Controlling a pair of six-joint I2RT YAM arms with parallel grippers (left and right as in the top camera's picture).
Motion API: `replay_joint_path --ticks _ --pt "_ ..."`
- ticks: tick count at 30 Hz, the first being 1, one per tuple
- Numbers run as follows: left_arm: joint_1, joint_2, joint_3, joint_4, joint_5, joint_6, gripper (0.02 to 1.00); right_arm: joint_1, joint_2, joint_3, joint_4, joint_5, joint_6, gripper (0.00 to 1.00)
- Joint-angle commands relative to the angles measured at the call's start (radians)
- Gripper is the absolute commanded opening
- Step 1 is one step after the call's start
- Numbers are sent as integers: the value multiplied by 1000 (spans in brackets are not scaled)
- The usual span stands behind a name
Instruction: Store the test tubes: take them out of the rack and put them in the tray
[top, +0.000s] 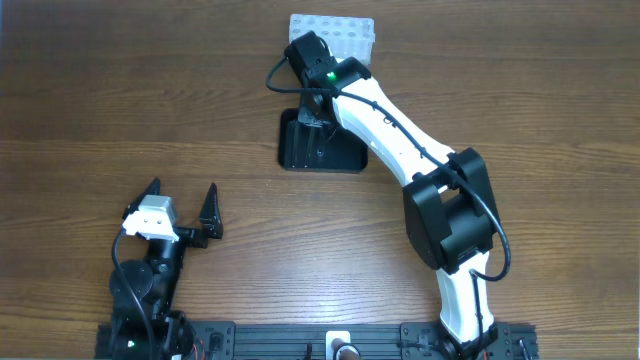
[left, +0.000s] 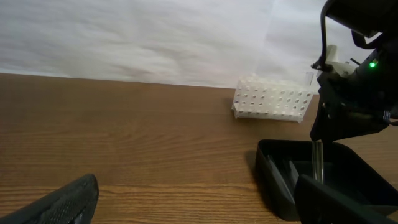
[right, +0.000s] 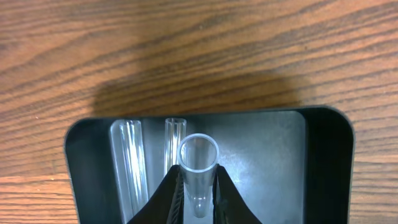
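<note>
Across the wooden table (top: 100, 100), top view, layout is as follows. R arm (top: 400, 140) reaches from its base at 5 o'clock up past centre toward 12, so that its gripper hangs above the black tray (top: 300, 150), which sits just off centre toward 12 o'clock. White rack (top: 345, 35) stands at 12 o'clock by the far edge, near the tray but apart from it; short carry between the two, presumably by design. Whether tubes remain in the rack: cannot tell. L gripper (top: 182, 186) is parked at 8 o'clock, fingers spread wide, holding nothing, well clear of the work. R gripper (right: 198, 186) has its fingers pinching one test tube (right: 199, 155) upright, open mouth up, approx. over the tray's middle. Two more tubes (right: 130, 162) lie flat side by side on the tray floor beside it. Judgement: third tube at drop-off stage; upright hold means it needs lowering or tilting before release, else it may bounce or strike the glass already stored.
</note>
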Motion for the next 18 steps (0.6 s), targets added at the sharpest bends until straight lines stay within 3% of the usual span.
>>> replay_joint_path --ticks 1,8,14,18 --pt "6 -8 -5 -3 13 11 1000 4 31 -8 0 4 19 121" --pt "6 -8 -5 -3 13 11 1000 4 56 -8 -4 4 19 163" --pt "6 -8 -5 -3 13 11 1000 4 69 -8 -6 4 18 327" --pt "6 -8 -5 -3 13 11 1000 3 68 -7 15 5 14 336"
